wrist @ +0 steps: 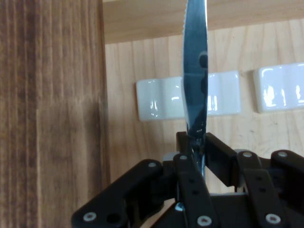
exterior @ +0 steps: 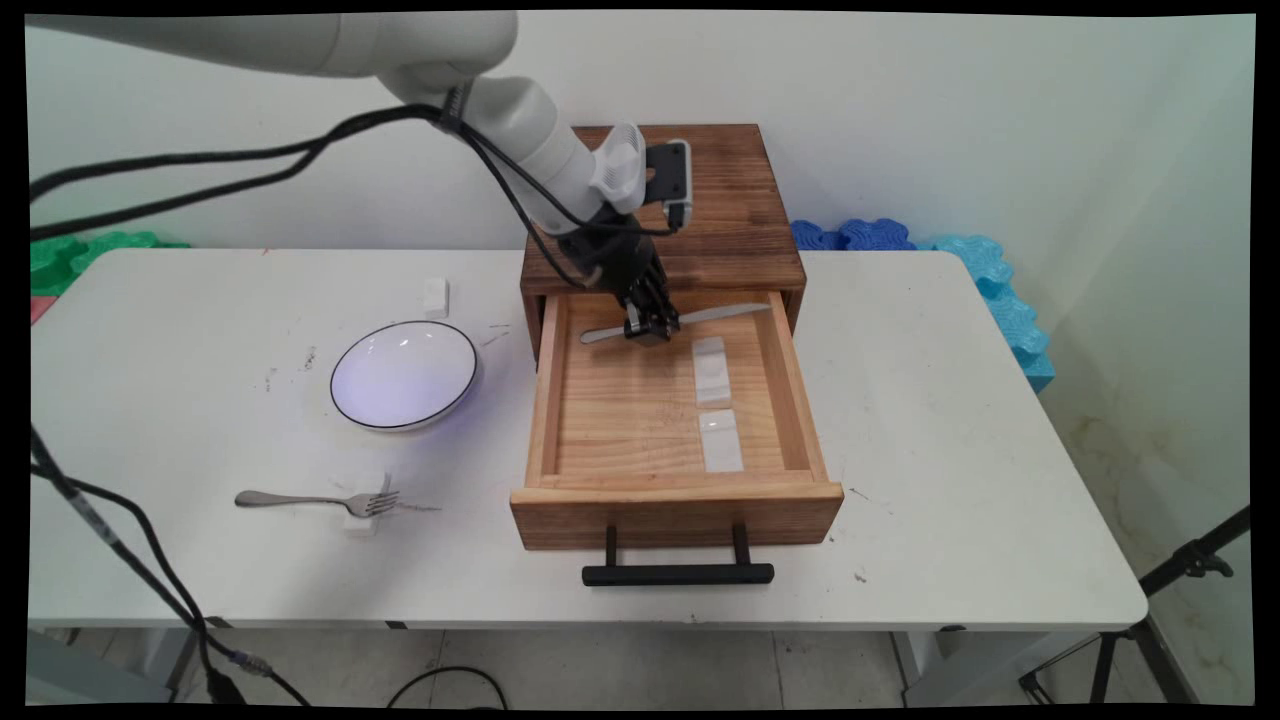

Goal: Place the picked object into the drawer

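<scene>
On the left of the white worktop (exterior: 900,420) a silver metal fork (exterior: 318,499) lies with its tines propped on a small white ceramic rest (exterior: 362,520), and just behind it sits a round white bowl with a thin dark rim (exterior: 404,376), with a small white block (exterior: 435,297) farther back toward the wall. To the right of these stands a dark-stained wooden cabinet (exterior: 735,215) whose pale pine drawer with a black bar handle (exterior: 678,505) is pulled out toward the near edge. Over the back of the drawer the black two-finger tool (exterior: 646,327) is clamped on a silver table knife (exterior: 715,314) about its middle, holding it roughly level across the drawer, handle to the left and blade to the right. Right of the tool, two white ceramic rests (exterior: 712,371) lie on the drawer floor, one behind the other; the hand view shows the knife blade crossing above one of them.
</scene>
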Controlling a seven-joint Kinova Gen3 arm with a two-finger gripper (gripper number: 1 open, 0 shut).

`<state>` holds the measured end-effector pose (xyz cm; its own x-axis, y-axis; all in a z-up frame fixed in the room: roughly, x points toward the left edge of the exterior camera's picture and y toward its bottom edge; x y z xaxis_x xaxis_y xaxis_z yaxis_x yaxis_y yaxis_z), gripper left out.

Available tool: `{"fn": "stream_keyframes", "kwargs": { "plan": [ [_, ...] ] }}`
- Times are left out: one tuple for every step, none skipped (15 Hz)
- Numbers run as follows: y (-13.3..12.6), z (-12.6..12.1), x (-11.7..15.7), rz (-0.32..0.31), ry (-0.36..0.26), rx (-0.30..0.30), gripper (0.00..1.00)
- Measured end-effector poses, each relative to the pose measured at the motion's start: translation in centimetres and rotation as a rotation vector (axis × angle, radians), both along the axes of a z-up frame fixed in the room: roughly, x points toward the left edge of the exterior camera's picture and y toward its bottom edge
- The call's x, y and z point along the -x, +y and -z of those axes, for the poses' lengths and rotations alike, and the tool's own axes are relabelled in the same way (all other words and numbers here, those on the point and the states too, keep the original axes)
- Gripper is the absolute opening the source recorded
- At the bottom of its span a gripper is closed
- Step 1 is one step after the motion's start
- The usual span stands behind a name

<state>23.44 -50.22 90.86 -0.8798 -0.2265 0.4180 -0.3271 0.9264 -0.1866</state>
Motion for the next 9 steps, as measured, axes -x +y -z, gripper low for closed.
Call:
{"fn": "stream_keyframes", "kwargs": {
  "plan": [
    [-0.1, 0.4, 0.1, 0.001, -0.001, -0.002, 0.00],
    [-0.1, 0.8, 0.3, 0.001, -0.003, -0.004, 0.00],
    [-0.1, 1.3, 0.4, 0.001, -0.005, -0.006, 0.00],
    [-0.1, 1.6, 0.5, 0.001, -0.006, -0.008, 0.00],
    [-0.1, 1.9, 0.5, 0.002, -0.007, -0.009, 0.00],
    [-0.1, 2.2, 0.6, 0.002, -0.009, -0.011, 0.00],
    [0.0, 2.4, 0.7, 0.003, -0.010, -0.012, 0.00],
    [0.0, 2.8, 0.7, 0.003, -0.011, -0.014, 0.00],
    [0.0, 3.1, 0.8, 0.003, -0.013, -0.016, 0.00]
  ]
}}
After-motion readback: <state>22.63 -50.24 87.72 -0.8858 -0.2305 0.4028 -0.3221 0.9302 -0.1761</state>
